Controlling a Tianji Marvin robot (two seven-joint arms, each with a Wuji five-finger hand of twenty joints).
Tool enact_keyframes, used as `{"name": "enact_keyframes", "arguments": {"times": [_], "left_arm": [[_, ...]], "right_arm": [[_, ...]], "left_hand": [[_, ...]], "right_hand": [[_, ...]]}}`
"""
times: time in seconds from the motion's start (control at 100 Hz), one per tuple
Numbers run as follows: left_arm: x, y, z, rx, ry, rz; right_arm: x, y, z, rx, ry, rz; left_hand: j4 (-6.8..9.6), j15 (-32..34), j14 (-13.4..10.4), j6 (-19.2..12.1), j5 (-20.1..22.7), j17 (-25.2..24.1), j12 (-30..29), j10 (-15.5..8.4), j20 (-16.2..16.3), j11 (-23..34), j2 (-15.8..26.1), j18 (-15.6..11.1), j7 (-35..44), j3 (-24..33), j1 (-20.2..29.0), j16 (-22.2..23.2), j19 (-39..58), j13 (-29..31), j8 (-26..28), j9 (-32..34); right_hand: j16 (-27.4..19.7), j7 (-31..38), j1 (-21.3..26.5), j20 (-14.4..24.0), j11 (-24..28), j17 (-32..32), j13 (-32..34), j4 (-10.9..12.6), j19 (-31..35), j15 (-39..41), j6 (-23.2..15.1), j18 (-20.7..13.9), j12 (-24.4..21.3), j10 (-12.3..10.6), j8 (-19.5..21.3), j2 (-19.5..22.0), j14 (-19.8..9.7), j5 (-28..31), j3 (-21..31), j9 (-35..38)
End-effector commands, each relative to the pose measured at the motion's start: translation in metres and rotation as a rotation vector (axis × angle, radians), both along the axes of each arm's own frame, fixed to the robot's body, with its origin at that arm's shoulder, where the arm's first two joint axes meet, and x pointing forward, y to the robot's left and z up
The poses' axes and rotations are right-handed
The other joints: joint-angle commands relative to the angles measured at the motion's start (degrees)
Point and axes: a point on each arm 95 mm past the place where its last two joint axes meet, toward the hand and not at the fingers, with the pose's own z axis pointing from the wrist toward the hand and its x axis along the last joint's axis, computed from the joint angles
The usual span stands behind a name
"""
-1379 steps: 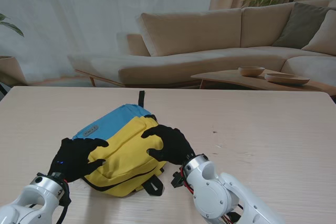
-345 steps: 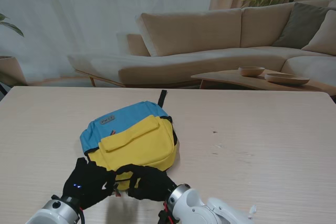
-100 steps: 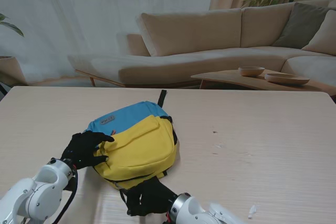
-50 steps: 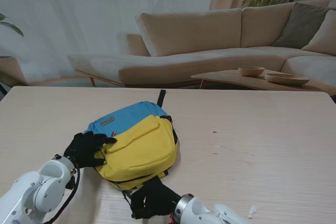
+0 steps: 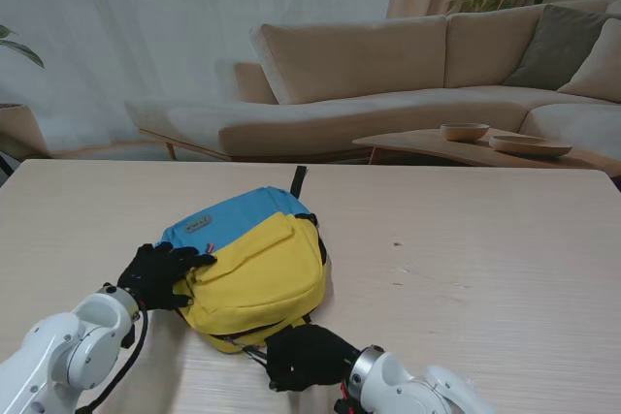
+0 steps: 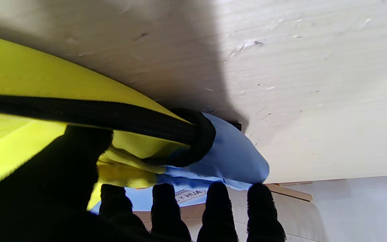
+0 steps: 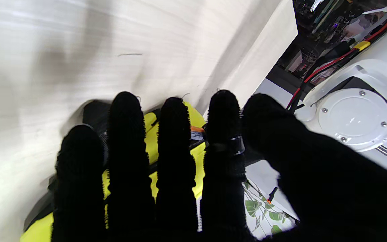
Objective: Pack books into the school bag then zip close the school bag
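The blue and yellow school bag lies flat on the table, a little left of centre. My left hand rests against its left side; in the left wrist view the thumb presses the yellow fabric and the fingers rest on the blue panel, beside the black zip band. At the bag's near edge, my right hand has thumb and forefinger pinched on a small black zip pull. A leafy background shows past that hand, beside the yellow fabric.
The bag's black top strap points away from me. The table's near edge lies just behind my right hand. Beyond the far edge stand a beige sofa and a low table with bowls.
My right hand has slid to the right along the bag's near edge over the last second. My left hand has stayed against the bag's left side.
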Motion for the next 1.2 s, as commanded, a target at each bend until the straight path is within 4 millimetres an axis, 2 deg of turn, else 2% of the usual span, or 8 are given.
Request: {"name": "enact_keyframes", "arguments": {"times": [0.0, 0.27, 0.51, 0.56, 0.67, 0.74, 0.79, 1.19], "left_arm": [[-0.005, 0.006, -0.009, 0.021, 0.040, 0.014], [-0.004, 0.007, -0.010, 0.031, 0.042, 0.012], [-0.005, 0.009, -0.010, 0.037, 0.038, 0.007], [-0.005, 0.009, -0.010, 0.041, 0.038, 0.005], [-0.006, 0.010, -0.010, 0.044, 0.037, 0.005], [-0.006, 0.011, -0.010, 0.047, 0.037, 0.004], [-0.006, 0.011, -0.010, 0.051, 0.037, 0.002], [-0.009, 0.014, -0.010, 0.070, 0.042, 0.001]], "right_arm": [[-0.004, -0.004, -0.001, -0.010, 0.006, 0.017], [0.010, -0.030, 0.005, -0.022, -0.018, -0.019], [0.031, -0.054, 0.006, -0.050, -0.028, -0.066], [0.036, -0.058, 0.006, -0.055, -0.032, -0.077], [0.048, -0.065, 0.006, -0.059, -0.041, -0.114], [0.055, -0.070, 0.007, -0.070, -0.051, -0.134], [0.061, -0.074, 0.008, -0.078, -0.055, -0.149], [0.119, -0.102, 0.008, -0.168, -0.080, -0.331]], "left_hand": [[-0.28, -1.62, -1.13, 0.61, -0.86, -0.65, 1.16, -0.95, 0.41, -1.16, -2.71, -1.24, -0.70, 4.85, 3.75, 0.42, -2.85, -1.96, -0.78, -1.91], [-0.25, -1.89, -1.18, 0.66, -0.60, -0.75, 1.56, -0.88, 0.29, -1.36, -2.54, -1.39, -1.49, 4.94, 3.95, 0.47, -3.15, -2.03, -2.28, -1.88], [-0.23, -1.94, -1.20, 0.62, -0.52, -0.75, 1.72, -0.83, 0.25, -1.23, -2.52, -1.31, -1.47, 4.91, 3.92, 0.52, -3.39, -1.97, -3.06, -1.74], [-0.22, -1.94, -1.17, 0.66, -0.53, -0.72, 1.73, -0.78, 0.26, -1.19, -2.42, -1.32, -1.47, 4.92, 3.93, 0.53, -3.40, -1.95, -3.19, -1.70], [-0.21, -1.98, -1.19, 0.69, -0.53, -0.76, 1.74, -0.75, 0.24, -1.11, -2.41, -1.38, -1.46, 4.95, 4.09, 0.50, -3.50, -1.98, -3.40, -1.68], [-0.23, -1.96, -1.22, 0.68, -0.53, -0.70, 1.75, -0.76, 0.22, -1.04, -2.41, -1.36, -1.45, 4.90, 4.00, 0.51, -3.56, -1.95, -3.58, -1.65], [-0.21, -1.99, -1.19, 0.68, -0.55, -0.72, 1.71, -0.74, 0.22, -1.07, -2.38, -1.36, -1.48, 4.93, 4.07, 0.48, -3.58, -1.97, -3.72, -1.71], [-0.19, -2.18, -1.32, 0.70, -0.52, -0.73, 1.61, -0.89, 0.08, -1.18, -2.27, -1.39, -1.58, 4.81, 4.14, 0.35, -3.97, -2.00, -4.78, -1.76]], "right_hand": [[-0.31, 2.38, 0.94, 0.32, 0.28, 0.83, 2.11, -2.13, 2.22, 0.39, -1.64, 0.35, 0.34, 1.14, 1.21, 0.11, 0.13, 2.70, -0.55, 1.47], [0.27, 3.52, 0.39, 0.39, 1.86, 1.76, 3.36, -1.83, 2.88, 2.32, -1.46, 0.40, 1.27, 1.22, 3.08, -0.02, 0.24, 3.50, -0.11, 2.46], [0.64, 4.69, -0.60, 0.43, 3.16, 2.38, 4.37, -1.73, 3.28, 3.86, -1.31, 0.62, 2.11, 1.09, 5.02, 0.05, 0.31, 4.50, -0.13, 3.49], [1.15, 4.33, -2.04, 0.38, 5.11, 2.83, 5.18, -1.21, 3.66, 6.47, -0.74, 0.77, 3.66, 1.51, 8.09, 1.55, 0.61, 6.40, -0.80, 4.23], [2.75, 4.20, -6.15, 1.57, 10.97, 4.99, 7.86, 2.13, 6.75, 13.85, 0.56, 1.46, 8.60, 2.04, 19.53, 7.74, 0.35, 12.58, -4.39, 6.95], [2.97, 5.07, -7.96, 2.29, 13.14, 6.53, 9.67, 5.14, 8.69, 16.74, 0.61, 1.54, 10.94, 1.66, 26.17, 9.93, -0.02, 15.19, -5.54, 8.78], [2.79, 4.94, -8.44, 2.58, 13.68, 7.34, 10.80, 6.11, 9.57, 17.95, 0.42, 1.71, 11.93, 1.66, 29.87, 10.42, -0.05, 16.53, -5.98, 9.89], [2.65, 5.11, -8.56, 2.67, 13.48, 8.12, 11.62, 6.24, 9.95, 18.21, 0.40, 2.56, 12.23, 1.57, 30.86, 10.39, 0.34, 17.89, -6.20, 11.01]]}}
